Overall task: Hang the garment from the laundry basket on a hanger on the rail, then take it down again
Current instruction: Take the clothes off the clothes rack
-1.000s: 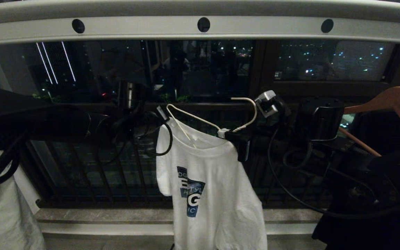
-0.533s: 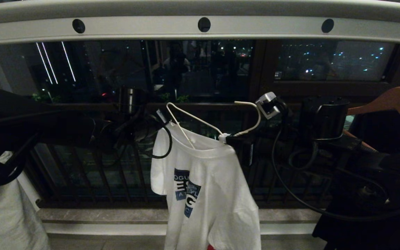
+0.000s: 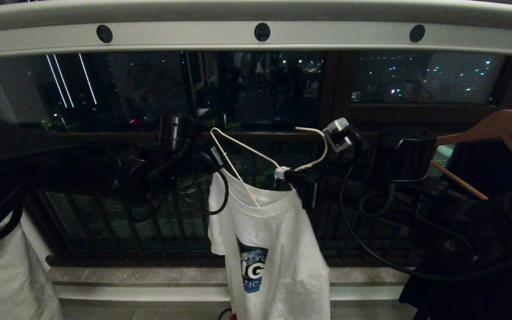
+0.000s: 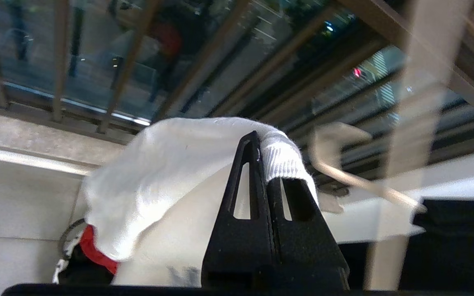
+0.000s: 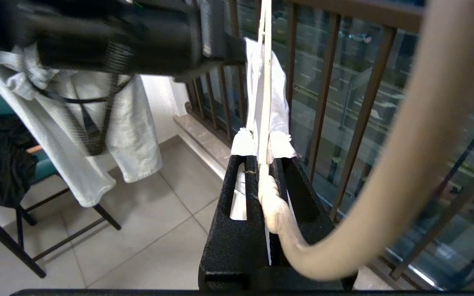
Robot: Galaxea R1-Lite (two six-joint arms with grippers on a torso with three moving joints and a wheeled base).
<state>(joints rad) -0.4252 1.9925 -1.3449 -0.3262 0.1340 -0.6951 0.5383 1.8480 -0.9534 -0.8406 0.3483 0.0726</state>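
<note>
Head view: hanger (image 3: 256,153) tilted below rail (image 3: 256,20), hook upward; right gripper (image 3: 288,174) clenched on its neck, left gripper (image 3: 214,156) pinching garment (image 3: 278,249) collar.

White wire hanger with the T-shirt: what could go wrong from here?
1. The white wire hanger hangs from no rail; the right end effector pinches only its twisted neck, so it could swivel.
2. The left end effector grips the white printed T-shirt at the collar; pulling could stretch it.
</note>
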